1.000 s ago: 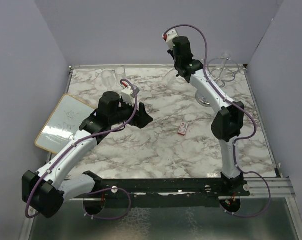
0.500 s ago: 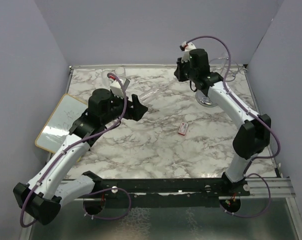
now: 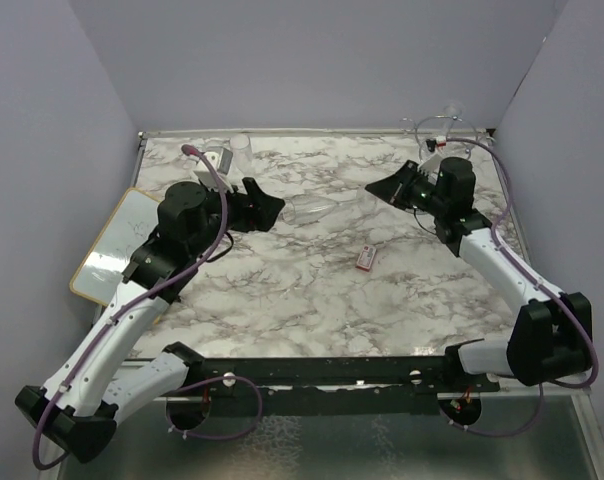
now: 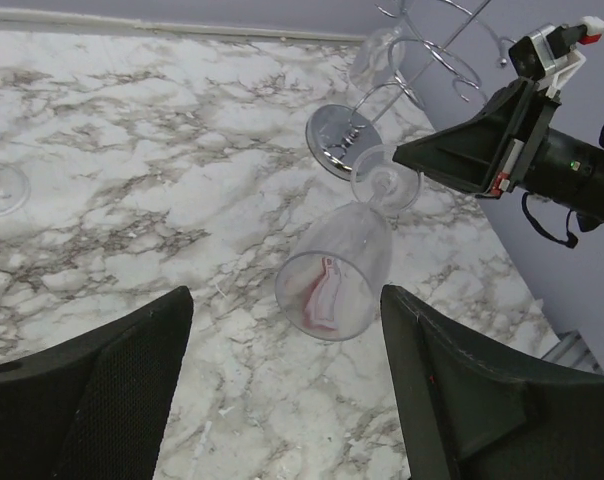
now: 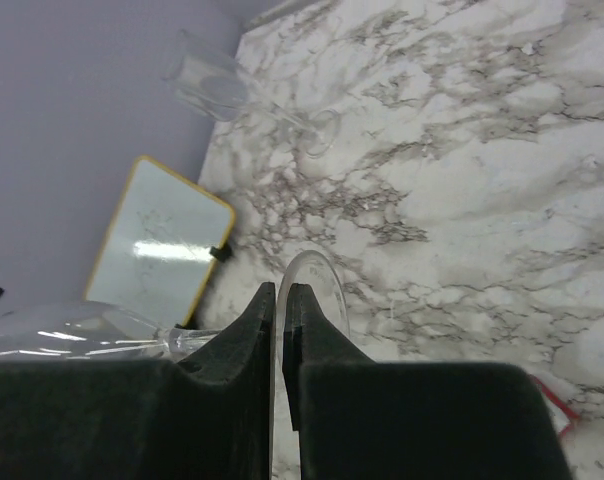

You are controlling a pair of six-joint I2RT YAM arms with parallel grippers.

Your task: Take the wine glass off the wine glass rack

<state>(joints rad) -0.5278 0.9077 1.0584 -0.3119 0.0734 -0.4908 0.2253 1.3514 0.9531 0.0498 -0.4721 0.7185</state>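
Right gripper (image 3: 374,187): closed on the foot of the wine glass (image 3: 317,207), the thin clear disc pinched edge-on between its fingers.
Left gripper (image 3: 266,200): jaws spread wide, facing the mouth of the bowl and not touching it.
Wine glass: off the rack, held roughly level between the two grippers over the far half of the worktop (image 3: 282,300), with the bowl toward the left arm and the foot toward the right.
Wine glass rack (image 4: 344,140): at the far right corner, round shiny base on the worktop, wire ring above; a second clear glass (image 4: 375,55) sits among its wires.
Whiteboard (image 3: 122,245): yellow-framed, at the left edge.
Red-and-white packet (image 3: 365,258): flat on the worktop, right of the middle.
Clear glasses (image 3: 237,150): near the far left corner.
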